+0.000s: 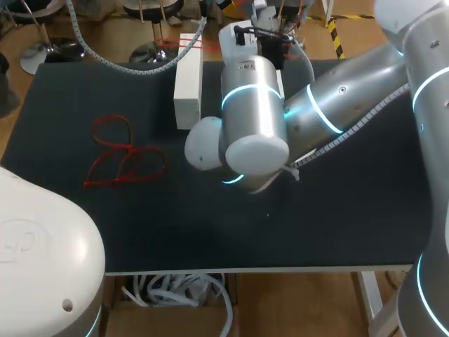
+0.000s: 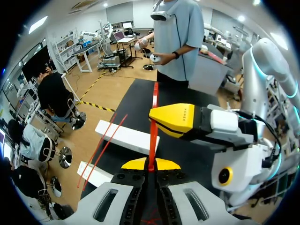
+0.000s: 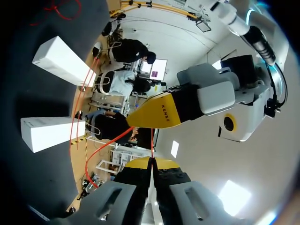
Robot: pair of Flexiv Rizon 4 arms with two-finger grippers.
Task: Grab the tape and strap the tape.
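Note:
In the left wrist view my left gripper [image 2: 150, 165] is shut on a red strap [image 2: 153, 129] that runs straight ahead from its tips. Just ahead and to one side of it sits my right gripper [image 2: 180, 119], close against the same strap. In its own view my right gripper [image 3: 151, 163] is shut on a thin red strap [image 3: 152, 143], with the left gripper's yellow finger [image 3: 159, 112] just beyond. Thin red strap lines pass over two white boxes [image 2: 126, 137] [image 3: 47, 132]. In the head view my right arm [image 1: 252, 112] hides both grippers' tips.
Loose red strap loops [image 1: 123, 158] lie on the dark table [image 1: 351, 225] at the left. A white box [image 1: 188, 81] stands near the far edge with a strap over its end. My left arm's white body [image 1: 42, 267] fills the near left corner.

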